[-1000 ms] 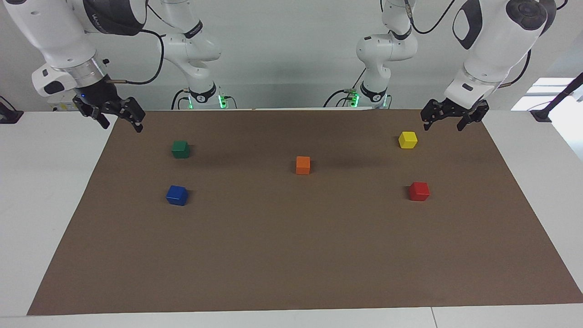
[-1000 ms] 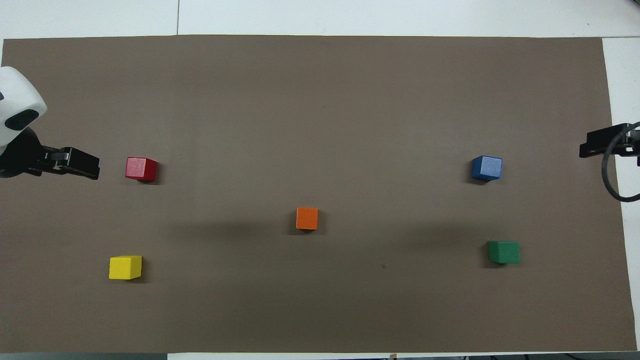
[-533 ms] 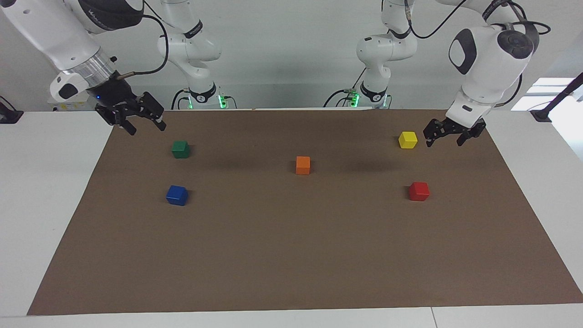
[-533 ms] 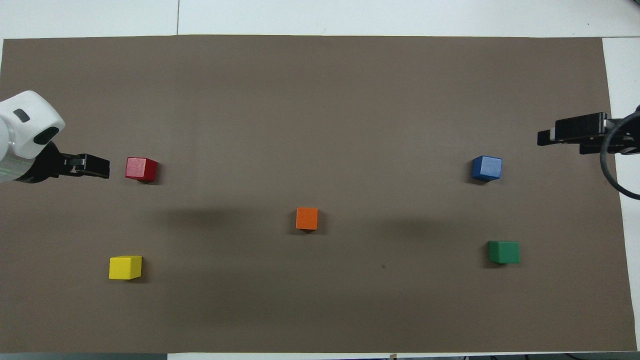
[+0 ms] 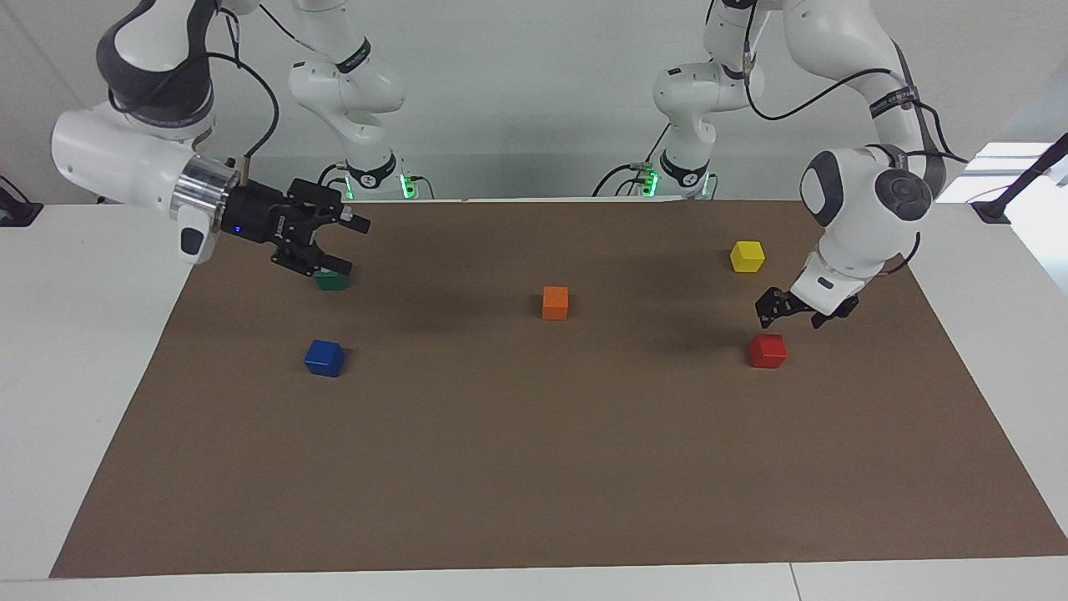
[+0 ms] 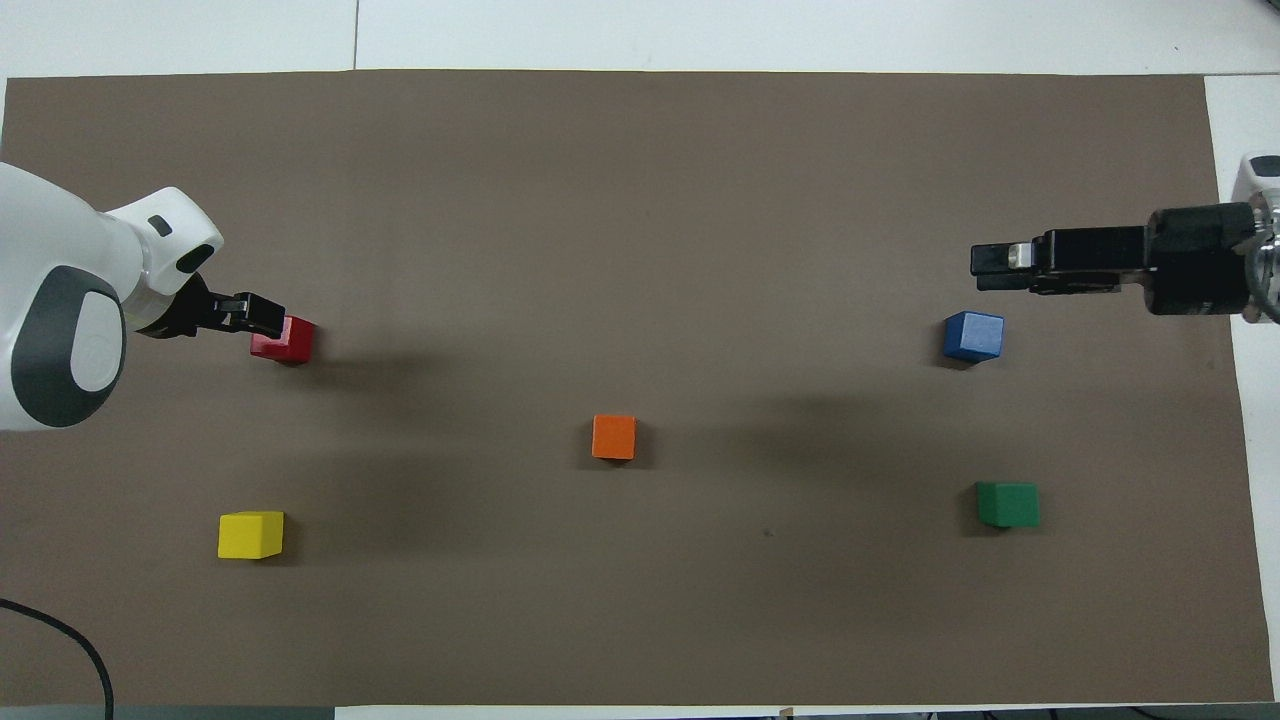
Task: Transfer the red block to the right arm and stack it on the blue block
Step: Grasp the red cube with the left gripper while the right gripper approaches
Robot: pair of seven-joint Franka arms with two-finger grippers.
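Both grippers have swung inward, fingers open: left gripper [image 5: 788, 312] above red block [image 5: 768, 351], right gripper [image 5: 334, 242] near blue block [image 5: 332, 281].

A white worktop [image 5: 92, 351] carries a large brown mat [image 5: 534, 467] that covers most of it, leaving white strips bare at both ends. A plain pale wall [image 5: 534, 100] rises along the robots' edge, evenly lit.

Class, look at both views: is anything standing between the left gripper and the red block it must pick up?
Nothing visible does. The left gripper, open, hangs just above the red block, with only bare brown mat around it. The yellow block sits apart, nearer to the robots. The right gripper is open near the blue block.
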